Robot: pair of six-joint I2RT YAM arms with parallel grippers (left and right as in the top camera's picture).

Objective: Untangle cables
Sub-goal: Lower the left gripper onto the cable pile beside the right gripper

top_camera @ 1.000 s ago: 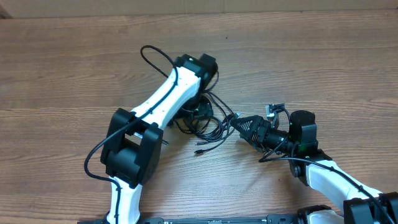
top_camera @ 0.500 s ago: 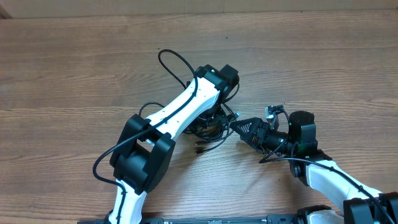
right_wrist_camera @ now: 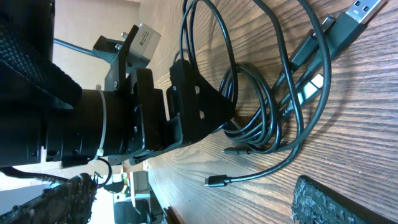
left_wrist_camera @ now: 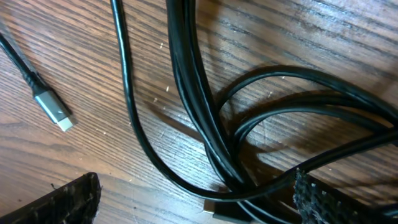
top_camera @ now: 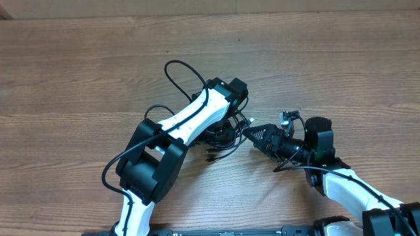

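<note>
- One brown wood-grain table [top_camera: 79, 78] is carrying a single tangle of thin black cables [top_camera: 220, 139] near its middle.
- Two white-and-black arms are flanking that tangle: the left arm [top_camera: 187, 118] and the right arm [top_camera: 348, 187].
- The left gripper [left_wrist_camera: 196, 202] is hanging over the strands with its fingers spread wide.
- The right gripper [right_wrist_camera: 205, 202] is gaping too, gripping nothing.
- Three plug ends are showing beside the loops: a flat plug [right_wrist_camera: 357, 12], a silver-tipped plug [right_wrist_camera: 313, 82] and a small plug [right_wrist_camera: 214, 182].
</note>
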